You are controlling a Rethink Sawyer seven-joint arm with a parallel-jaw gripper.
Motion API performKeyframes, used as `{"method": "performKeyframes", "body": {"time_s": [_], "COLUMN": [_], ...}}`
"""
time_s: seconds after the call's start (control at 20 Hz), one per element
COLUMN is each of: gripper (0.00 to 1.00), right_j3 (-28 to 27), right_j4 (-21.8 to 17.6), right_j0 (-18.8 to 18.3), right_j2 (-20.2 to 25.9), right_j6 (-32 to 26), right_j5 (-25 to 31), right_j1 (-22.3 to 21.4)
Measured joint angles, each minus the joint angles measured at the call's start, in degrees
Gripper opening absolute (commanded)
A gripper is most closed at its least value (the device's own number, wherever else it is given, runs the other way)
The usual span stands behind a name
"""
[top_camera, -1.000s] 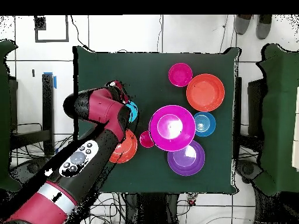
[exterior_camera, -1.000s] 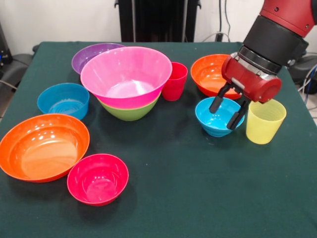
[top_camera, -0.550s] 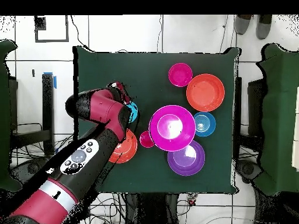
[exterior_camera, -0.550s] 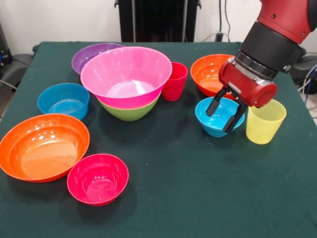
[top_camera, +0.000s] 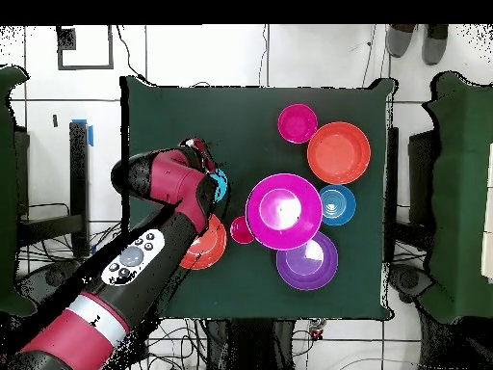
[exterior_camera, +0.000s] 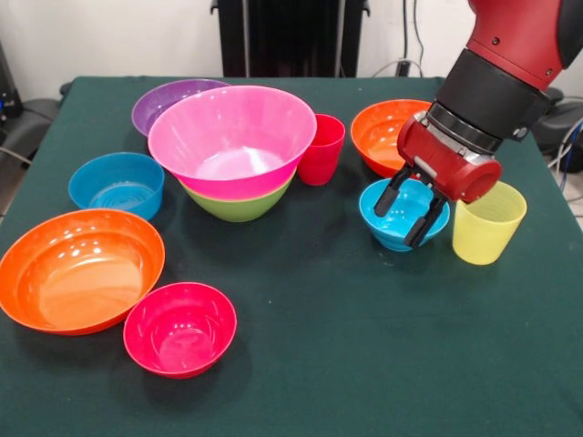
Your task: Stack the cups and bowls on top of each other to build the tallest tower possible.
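My gripper [exterior_camera: 399, 221] is open and hangs low over a small blue bowl [exterior_camera: 390, 238] at the right; one fingertip shows over the bowl's inside, the other overlaps its front rim. A translucent yellow cup [exterior_camera: 487, 223] stands just right of that bowl. The tower is the big pink bowl [exterior_camera: 232, 137] nested in the green bowl [exterior_camera: 239, 208], with the red cup [exterior_camera: 322, 148] beside it. In the overhead view the arm [top_camera: 159, 226] covers most of the blue bowl [top_camera: 220, 183], and the pink bowl [top_camera: 283, 210] sits mid-table.
A purple bowl [exterior_camera: 164, 100] sits behind the tower. An orange bowl [exterior_camera: 383, 132] lies behind the gripper. At the left are another blue bowl [exterior_camera: 117, 184], a wide orange bowl [exterior_camera: 77, 269] and a small red-pink bowl [exterior_camera: 179, 326].
The gripper has shifted a little to the left in the front view, further over the small blue bowl. Nothing else has moved.
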Motion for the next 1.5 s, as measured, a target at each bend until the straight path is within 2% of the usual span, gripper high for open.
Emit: {"method": "performKeyframes", "body": {"time_s": [1.5], "gripper": [1.00], "right_j3": [0.1], "right_j4": [0.0], "right_j0": [-0.4], "right_j2": [1.9], "right_j6": [0.0], "right_j5": [0.0], "right_j1": [-0.5]}}
